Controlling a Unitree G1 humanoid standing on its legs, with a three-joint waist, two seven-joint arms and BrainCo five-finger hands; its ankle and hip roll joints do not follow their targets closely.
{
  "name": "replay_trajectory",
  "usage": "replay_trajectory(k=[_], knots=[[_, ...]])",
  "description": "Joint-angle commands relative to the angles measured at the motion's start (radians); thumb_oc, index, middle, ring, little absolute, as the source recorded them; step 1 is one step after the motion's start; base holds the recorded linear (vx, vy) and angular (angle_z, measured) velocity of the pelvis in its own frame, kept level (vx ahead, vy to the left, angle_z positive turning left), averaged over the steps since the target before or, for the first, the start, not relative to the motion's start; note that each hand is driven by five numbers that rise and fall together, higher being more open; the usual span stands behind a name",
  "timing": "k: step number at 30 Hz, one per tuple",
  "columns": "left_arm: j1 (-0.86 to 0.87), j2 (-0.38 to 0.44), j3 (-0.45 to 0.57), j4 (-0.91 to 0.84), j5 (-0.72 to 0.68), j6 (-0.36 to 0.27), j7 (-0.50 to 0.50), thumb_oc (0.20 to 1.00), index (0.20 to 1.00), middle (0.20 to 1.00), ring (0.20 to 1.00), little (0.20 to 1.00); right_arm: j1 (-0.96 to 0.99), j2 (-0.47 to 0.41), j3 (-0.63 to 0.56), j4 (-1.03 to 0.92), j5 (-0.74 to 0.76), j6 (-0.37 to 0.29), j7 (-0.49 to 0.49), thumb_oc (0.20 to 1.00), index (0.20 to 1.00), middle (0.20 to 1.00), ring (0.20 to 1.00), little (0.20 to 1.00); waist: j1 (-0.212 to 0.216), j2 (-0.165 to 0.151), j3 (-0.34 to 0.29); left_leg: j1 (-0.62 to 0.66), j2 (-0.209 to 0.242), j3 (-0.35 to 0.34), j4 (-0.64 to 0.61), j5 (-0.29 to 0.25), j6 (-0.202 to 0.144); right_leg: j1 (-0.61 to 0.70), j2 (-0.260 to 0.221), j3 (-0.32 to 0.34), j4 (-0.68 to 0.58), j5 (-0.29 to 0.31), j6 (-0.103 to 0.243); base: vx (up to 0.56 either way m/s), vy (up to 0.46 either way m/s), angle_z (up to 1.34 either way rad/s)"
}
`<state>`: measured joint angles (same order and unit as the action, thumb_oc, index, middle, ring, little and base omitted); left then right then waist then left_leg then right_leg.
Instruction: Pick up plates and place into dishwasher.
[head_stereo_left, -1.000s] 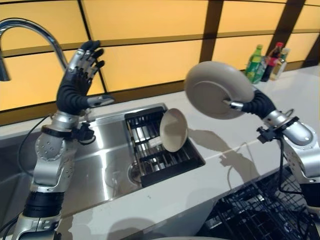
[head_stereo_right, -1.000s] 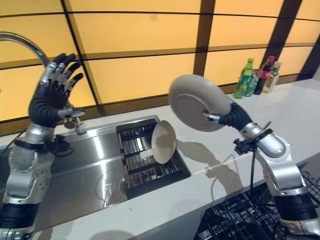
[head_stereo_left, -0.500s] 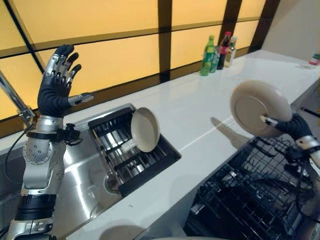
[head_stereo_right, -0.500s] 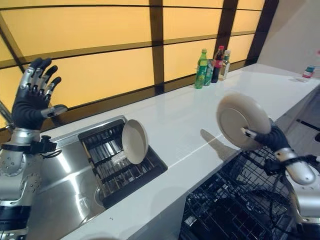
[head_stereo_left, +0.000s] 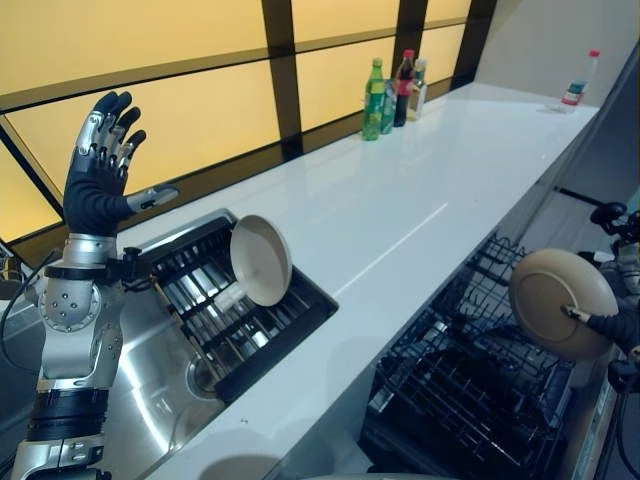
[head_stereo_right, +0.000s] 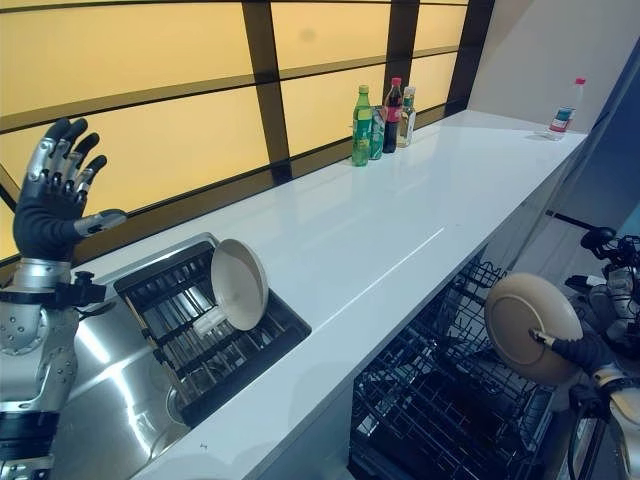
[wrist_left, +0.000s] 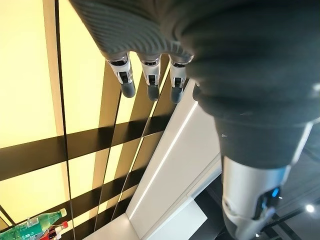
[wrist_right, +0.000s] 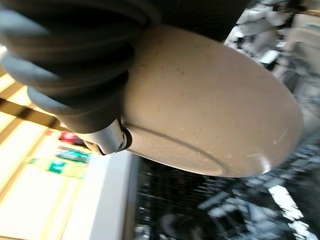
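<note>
Robot at a kitchen counter, carrying one plate toward the dishwasher. The right hand (head_stereo_right: 578, 350) grips a beige plate (head_stereo_right: 530, 326) by its rim, thumb pressed on the underside and the remaining fingers hidden behind the disc; the plate is held on edge, nearly upright, above the open black wire dishwasher rack (head_stereo_right: 440, 400).

Change over the last second: the plate was first held high over the white countertop (head_stereo_right: 380, 240), just right of the sink; half a second later it hung at the counter's front edge; it now sits lower, out past the edge and over the rack. The camera has also swung rightward, so the apparent drift of the sink and bottles is not their own motion. Judged from this, the carry is nearly complete and the remaining step is lowering the plate between the rack's tines and releasing it.

The left hand (head_stereo_left: 98, 180) is raised beside the sink with straight, spread fingers, holding nothing, much as it was a second ago.

Count: two plates, one in the right hand and a second plate (head_stereo_left: 260, 260) leaning on edge in the black sink rack (head_stereo_left: 240, 310) set in the steel sink (head_stereo_left: 150, 420). Four drinks (head_stereo_left: 392, 85) are grouped at the back of the counter, and one small bottle (head_stereo_left: 580, 85) stands well apart at its far end.
</note>
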<state>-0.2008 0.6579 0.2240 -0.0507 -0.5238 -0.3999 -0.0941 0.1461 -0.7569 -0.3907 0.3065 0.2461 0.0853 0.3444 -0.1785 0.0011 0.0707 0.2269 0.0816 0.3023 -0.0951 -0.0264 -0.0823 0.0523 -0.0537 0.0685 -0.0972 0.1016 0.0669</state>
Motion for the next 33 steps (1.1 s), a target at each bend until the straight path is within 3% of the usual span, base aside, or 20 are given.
replay_trajectory(k=[1, 15, 33], knots=[[-0.061, 0.074, -0.006, 0.034, 0.015, -0.033, 0.030, 1.000, 1.000, 1.000, 1.000, 1.000, -0.066, -0.069, 0.008, 0.003, -0.004, -0.039, 0.057, 0.200, 0.200, 0.200, 0.200, 0.200, -0.001, -0.027, -0.031, -0.012, -0.032, -0.032, 0.008, -0.051, 0.048, 0.013, -0.045, -0.020, 0.010, -0.033, 0.072, 0.03, -0.032, -0.03], [-0.055, 0.064, -0.054, 0.008, 0.044, -0.013, 0.045, 1.000, 1.000, 1.000, 1.000, 1.000, -0.081, -0.116, 0.239, 0.051, -0.153, -0.019, 0.383, 0.200, 0.200, 0.200, 0.200, 0.200, 0.048, -0.056, -0.034, -0.016, -0.020, -0.057, 0.008, -0.038, 0.034, 0.032, -0.045, -0.065, 0.010, -0.039, 0.061, 0.03, -0.028, 0.01], [-0.013, 0.051, -0.049, -0.020, 0.063, 0.017, 0.018, 1.000, 1.000, 1.000, 1.000, 1.000, -0.073, -0.055, 0.456, 0.024, -0.324, -0.036, 0.449, 0.200, 0.200, 0.200, 0.200, 0.200, 0.081, -0.041, -0.018, -0.037, -0.005, -0.080, 0.008, -0.017, 0.022, 0.034, -0.040, -0.092, 0.010, -0.046, 0.055, 0.02, -0.037, 0.02]])
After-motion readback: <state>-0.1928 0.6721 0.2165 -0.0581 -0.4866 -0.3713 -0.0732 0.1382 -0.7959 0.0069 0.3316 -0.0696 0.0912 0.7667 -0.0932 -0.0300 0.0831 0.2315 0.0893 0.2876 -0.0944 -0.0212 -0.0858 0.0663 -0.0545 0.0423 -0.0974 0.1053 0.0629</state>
